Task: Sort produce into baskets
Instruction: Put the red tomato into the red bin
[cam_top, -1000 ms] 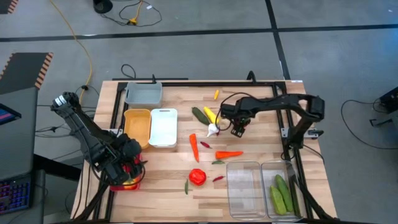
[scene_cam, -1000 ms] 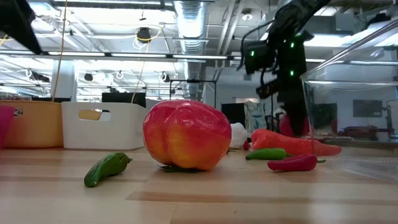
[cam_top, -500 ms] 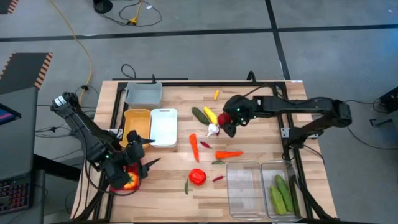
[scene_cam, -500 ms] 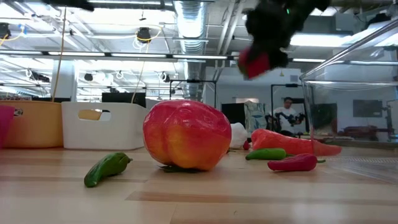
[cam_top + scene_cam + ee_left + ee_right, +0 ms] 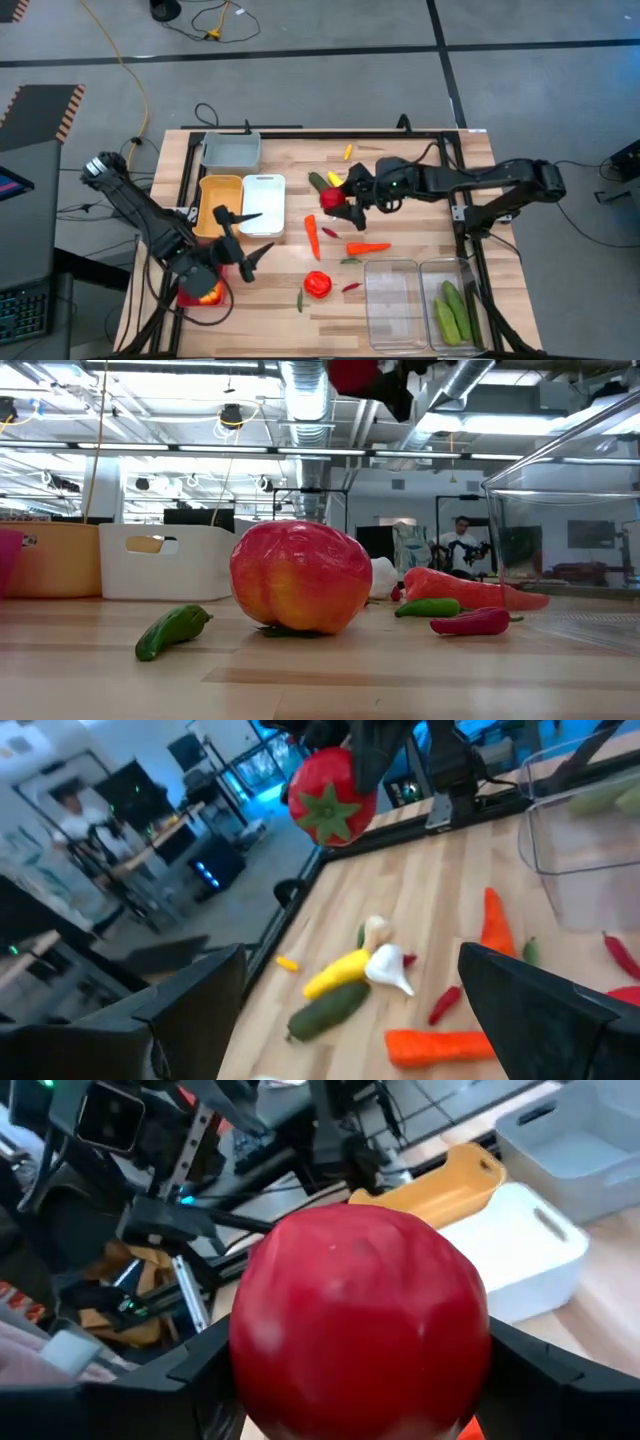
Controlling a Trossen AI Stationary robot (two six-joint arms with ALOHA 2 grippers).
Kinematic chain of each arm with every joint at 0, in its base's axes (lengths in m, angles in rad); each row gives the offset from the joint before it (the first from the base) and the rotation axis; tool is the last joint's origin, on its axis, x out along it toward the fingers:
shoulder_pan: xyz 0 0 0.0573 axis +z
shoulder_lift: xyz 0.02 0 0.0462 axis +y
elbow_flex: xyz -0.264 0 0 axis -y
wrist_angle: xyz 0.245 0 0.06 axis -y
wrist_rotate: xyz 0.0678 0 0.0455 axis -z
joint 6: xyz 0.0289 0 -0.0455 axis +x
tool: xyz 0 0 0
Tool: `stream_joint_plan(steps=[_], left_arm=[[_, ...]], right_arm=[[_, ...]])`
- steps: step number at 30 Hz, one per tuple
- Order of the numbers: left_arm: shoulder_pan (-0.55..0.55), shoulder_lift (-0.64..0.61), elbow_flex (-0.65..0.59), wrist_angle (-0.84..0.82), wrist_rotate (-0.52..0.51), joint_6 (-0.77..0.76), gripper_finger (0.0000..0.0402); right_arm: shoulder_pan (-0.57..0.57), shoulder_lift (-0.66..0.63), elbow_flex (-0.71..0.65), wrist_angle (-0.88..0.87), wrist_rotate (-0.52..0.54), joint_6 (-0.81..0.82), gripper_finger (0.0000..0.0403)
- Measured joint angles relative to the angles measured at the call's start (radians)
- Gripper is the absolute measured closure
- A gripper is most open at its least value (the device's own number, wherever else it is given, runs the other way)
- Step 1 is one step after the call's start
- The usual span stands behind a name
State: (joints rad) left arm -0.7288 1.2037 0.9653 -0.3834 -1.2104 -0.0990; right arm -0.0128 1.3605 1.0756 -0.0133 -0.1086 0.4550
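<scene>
My right gripper is shut on a red tomato high above the middle of the table; the tomato also shows in the left wrist view and at the top of the low view. My left gripper is open and empty, above the table between the red basket and the white basket. A red-orange pepper, two carrots, a cucumber, a yellow piece, garlic and chilies lie on the table. My right gripper pinches the tomato between its two fingers, one on each side of its round body. The fingers come about level from the table's right. The tomato is lifted clear of the table, its green stem end turned toward the left arm.
A grey basket and a yellow basket stand at the far left. Two clear baskets stand at the near right, the right one holding cucumbers. The red basket holds an orange-yellow piece.
My right gripper has come up with the tomato and carried it toward the table's left, well clear of the table. My left gripper has risen out of the red basket and gone toward the table's right.
</scene>
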Motion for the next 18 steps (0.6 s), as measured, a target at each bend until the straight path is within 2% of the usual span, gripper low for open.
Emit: stream_joint_plan(steps=[4,9,18], left_arm=[[0.028,0.027,0.000,0.102,0.036,0.103,0.0049],[0.077,0.058,0.000,0.216,0.147,0.229,0.0049],[0.135,0.109,0.000,0.417,0.268,0.455,0.0049]], right_arm=[[0.030,0.018,-0.001,0.053,0.000,0.017,0.0081],[0.073,0.068,-0.001,0.133,0.000,0.028,0.0081],[0.127,0.185,-0.002,0.380,-0.025,0.128,0.0081]])
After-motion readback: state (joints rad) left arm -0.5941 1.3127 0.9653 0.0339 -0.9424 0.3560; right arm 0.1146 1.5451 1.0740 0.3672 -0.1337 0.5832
